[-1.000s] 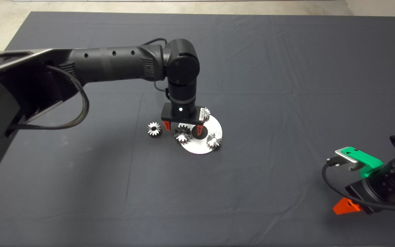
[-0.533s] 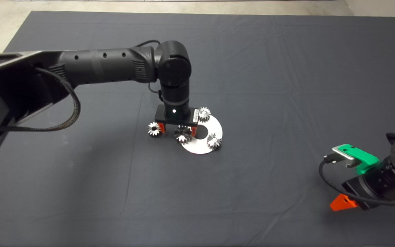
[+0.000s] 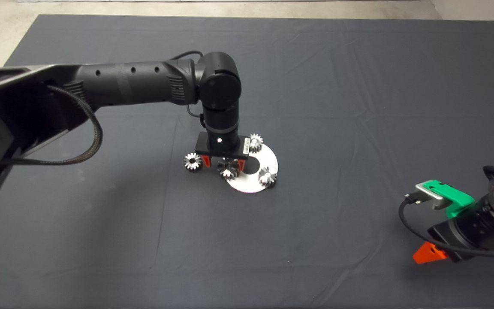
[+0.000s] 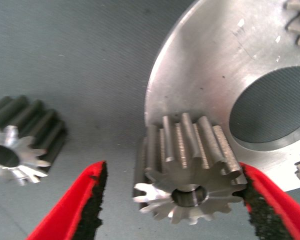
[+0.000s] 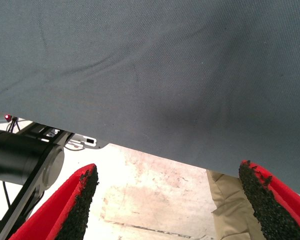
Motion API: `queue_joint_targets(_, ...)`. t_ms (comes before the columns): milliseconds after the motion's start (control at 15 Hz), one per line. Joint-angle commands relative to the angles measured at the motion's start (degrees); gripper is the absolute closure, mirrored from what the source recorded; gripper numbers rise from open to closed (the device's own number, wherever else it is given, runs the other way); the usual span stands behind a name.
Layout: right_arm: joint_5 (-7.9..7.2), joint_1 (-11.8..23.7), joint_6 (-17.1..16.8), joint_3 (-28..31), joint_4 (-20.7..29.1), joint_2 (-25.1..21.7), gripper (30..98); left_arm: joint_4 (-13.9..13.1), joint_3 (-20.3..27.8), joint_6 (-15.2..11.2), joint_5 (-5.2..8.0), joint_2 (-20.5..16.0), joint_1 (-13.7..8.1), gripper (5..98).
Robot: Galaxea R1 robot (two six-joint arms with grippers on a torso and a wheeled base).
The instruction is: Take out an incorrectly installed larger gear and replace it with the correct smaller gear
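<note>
Steel larger gear (image 4: 190,175) btwn open left hand (image 4: 172,200).

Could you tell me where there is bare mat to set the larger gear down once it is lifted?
The mat lies bare between the disc and right gripper. It is crowded where left gripper straddles larger gear, beside the loose gear.

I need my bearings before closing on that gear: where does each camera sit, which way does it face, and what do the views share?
Head view: above the mat, looking down; left arm reaches in, right gripper waits at the lower right.
Left wrist view: on the left arm, facing down; open left gripper straddles the larger gear at the metal disc's edge.
Right wrist view: on the right arm, facing the mat's edge and floor; fingers open.
Shared: head and left wrist views both show the larger gear and disc.
</note>
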Motion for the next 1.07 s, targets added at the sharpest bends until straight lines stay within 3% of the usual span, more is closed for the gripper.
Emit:
queue_joint_targets(0,-5.14,1.15,0.17,-0.04,2.20,0.06,54.1,0.32,0.46,0.11,3.02,0.12,-0.45,42.0)
queue_joint_targets(600,-5.14,1.15,0.26,-0.13,2.20,0.50,54.1,0.32,-1.09,1.48,2.93,1.00,-0.45,55.3)
queue_joint_targets(1000,-5.14,1.15,0.26,-0.13,2.24,0.54,54.1,0.06,-1.18,1.69,3.19,1.18,-0.98,59.0)
